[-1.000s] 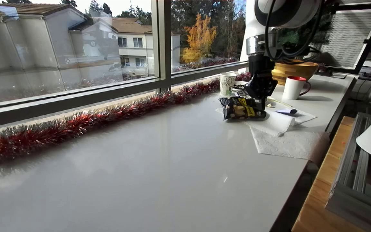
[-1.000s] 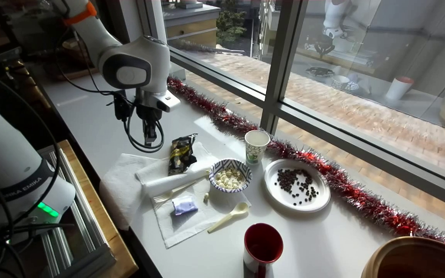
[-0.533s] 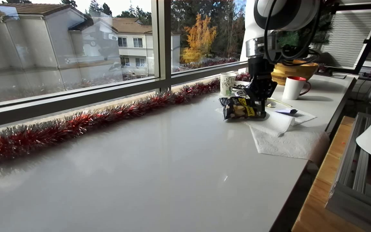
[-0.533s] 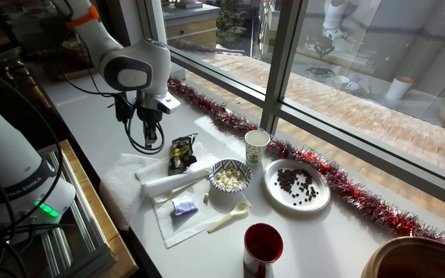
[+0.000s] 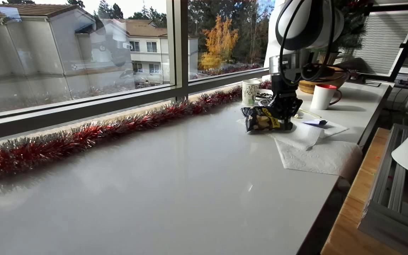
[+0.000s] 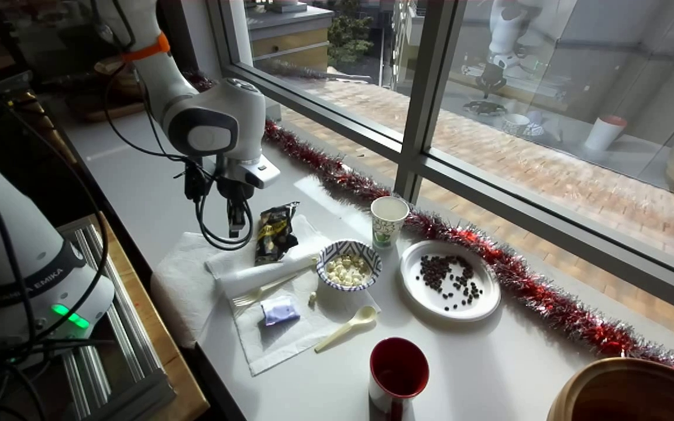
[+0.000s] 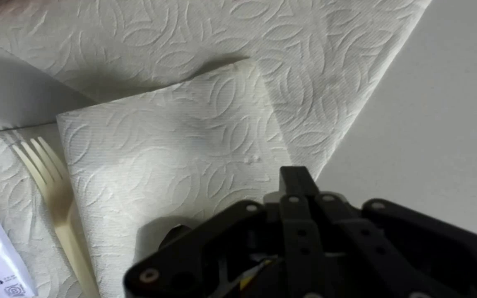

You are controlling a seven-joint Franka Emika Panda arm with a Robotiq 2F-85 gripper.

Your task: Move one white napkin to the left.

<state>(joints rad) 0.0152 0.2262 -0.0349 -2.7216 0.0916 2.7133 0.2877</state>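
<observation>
White embossed napkins lie overlapping on the table. One napkin [image 5: 313, 159] hangs over the table edge; it also shows in an exterior view [image 6: 182, 286] and the wrist view [image 7: 329, 74]. A curled middle napkin [image 6: 267, 272] lies partly on it, its corner facing up in the wrist view [image 7: 172, 153]. A third napkin [image 6: 261, 351] lies under a fork and a packet. My gripper [image 7: 298, 180] has its fingertips together with nothing visible between them. It [image 6: 236, 228] points down beside a black snack bag [image 5: 260, 120], low over the napkins. I cannot tell whether it touches them.
The snack bag [image 6: 274, 237] lies on the middle napkin. A fork [image 7: 62, 207], a packet [image 6: 279, 310], a popcorn bowl [image 6: 325, 275], a paper cup [image 6: 388, 225], a plate [image 6: 419, 304], a spoon [image 6: 346, 330] and a mug [image 6: 381, 392] stand nearby. Tinsel [image 5: 119, 129] runs along the window.
My gripper has come down closer to the napkins and moved slightly right in an exterior view. The napkins and the snack bag have not visibly moved.
</observation>
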